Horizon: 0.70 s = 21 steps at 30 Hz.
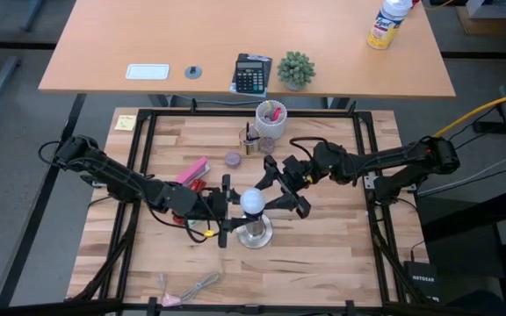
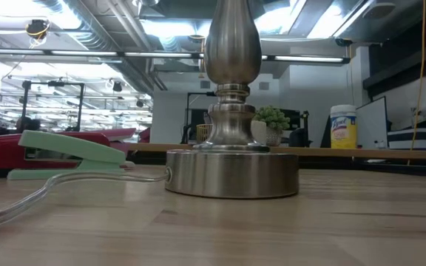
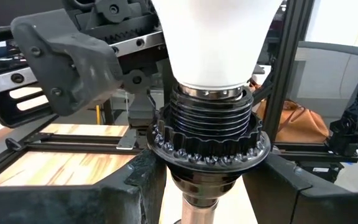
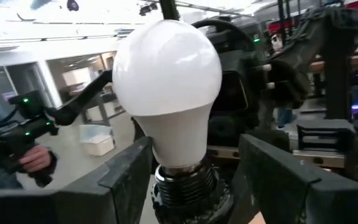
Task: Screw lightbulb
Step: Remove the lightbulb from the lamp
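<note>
The frosted-white lightbulb [image 1: 252,202] stands upright with its screw base in the socket [image 3: 207,134] on top of the silvery metal stand [image 2: 231,174] at the table's middle. My left gripper [image 1: 237,218] reaches in level from the table's left and is shut on the socket below the bulb. My right gripper [image 1: 267,195] comes level from the right and is open. Its fingers [image 4: 126,177] stand on either side of the bulb's neck [image 4: 179,146] without touching it. The stand's round base rests flat on the wood. My left gripper pinches the socket's lower cup [image 3: 207,180], just under its toothed collar, between its two fingers [image 3: 138,186]. The fingers come level from the table's left. The socket stays upright on the stand, with the bulb above it.
A green stapler [image 2: 65,151] and a clear cord [image 2: 21,203] lie left of the stand's base. A pink item [image 1: 193,170] lies behind my left arm. A cup of pens [image 1: 271,118] stands at the far edge. The cord's coil lies near the front. Black frame rails [image 1: 143,158] border the table.
</note>
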Available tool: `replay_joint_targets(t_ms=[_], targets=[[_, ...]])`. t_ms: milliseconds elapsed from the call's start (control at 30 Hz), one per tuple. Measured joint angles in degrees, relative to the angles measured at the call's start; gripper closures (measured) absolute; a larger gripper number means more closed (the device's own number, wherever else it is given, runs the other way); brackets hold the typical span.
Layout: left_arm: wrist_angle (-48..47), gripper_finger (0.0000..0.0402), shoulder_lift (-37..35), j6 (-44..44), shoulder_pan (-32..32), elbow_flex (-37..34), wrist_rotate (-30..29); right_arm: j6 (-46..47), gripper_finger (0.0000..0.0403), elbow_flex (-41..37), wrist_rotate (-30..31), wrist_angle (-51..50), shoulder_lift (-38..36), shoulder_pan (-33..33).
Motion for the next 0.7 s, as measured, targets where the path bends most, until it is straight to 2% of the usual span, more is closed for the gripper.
replay_joint_targets(t_ms=[267, 500, 700], targets=[[-0.1, 0.0231, 0.0, 0.1, 0.7, 0.0, 0.2, -2.5, 0.0157, 0.0, 1.5, 1.6, 0.0, 3.1], [-0.1, 0.0231, 0.0, -0.1, 1.2, 0.0, 0.2, -4.1, 0.0157, 0.0, 12.3, 1.9, 0.6, 5.0], [-0.2, 0.0231, 0.0, -0.3, 1.3, 0.0, -0.1, -4.3, 0.0157, 0.0, 14.7, 3.3, 1.6, 5.3]])
